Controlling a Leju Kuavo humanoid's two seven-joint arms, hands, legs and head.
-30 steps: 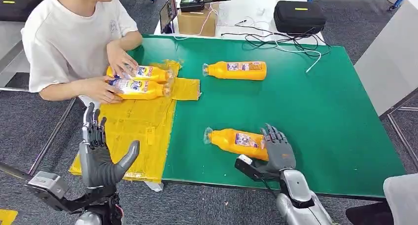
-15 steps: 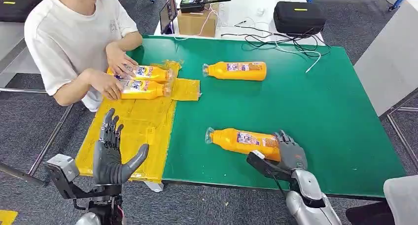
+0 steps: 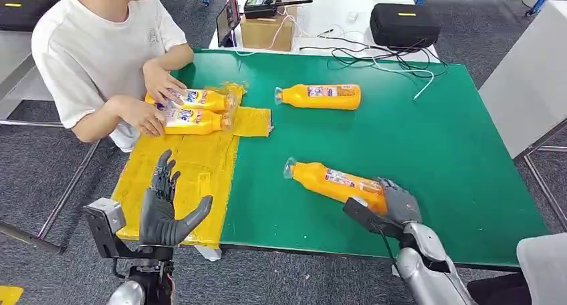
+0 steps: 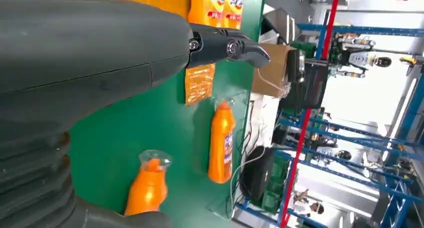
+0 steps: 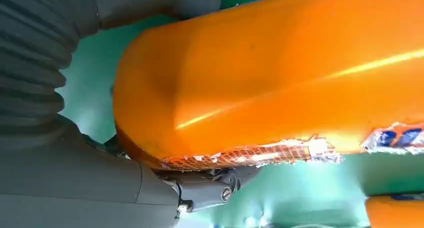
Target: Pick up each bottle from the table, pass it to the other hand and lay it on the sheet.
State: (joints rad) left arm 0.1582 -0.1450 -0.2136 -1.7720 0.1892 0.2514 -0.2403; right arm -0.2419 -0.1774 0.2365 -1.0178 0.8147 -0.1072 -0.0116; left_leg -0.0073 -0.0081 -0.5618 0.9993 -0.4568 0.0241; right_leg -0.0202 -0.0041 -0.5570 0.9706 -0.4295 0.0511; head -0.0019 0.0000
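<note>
Right robot hand (image 3: 398, 201) grips near bottle (image 3: 334, 181), base hidden by fingers; left robot hand (image 3: 162, 205) spread, empty.

Right hand (image 3: 396, 201) holds orange bottle (image 3: 336, 182) flat on the table.

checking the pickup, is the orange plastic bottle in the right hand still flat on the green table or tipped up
Still flat. The orange plastic bottle lies on the green table, its base gripped in the right hand; the right wrist view shows fingers around it.
</note>
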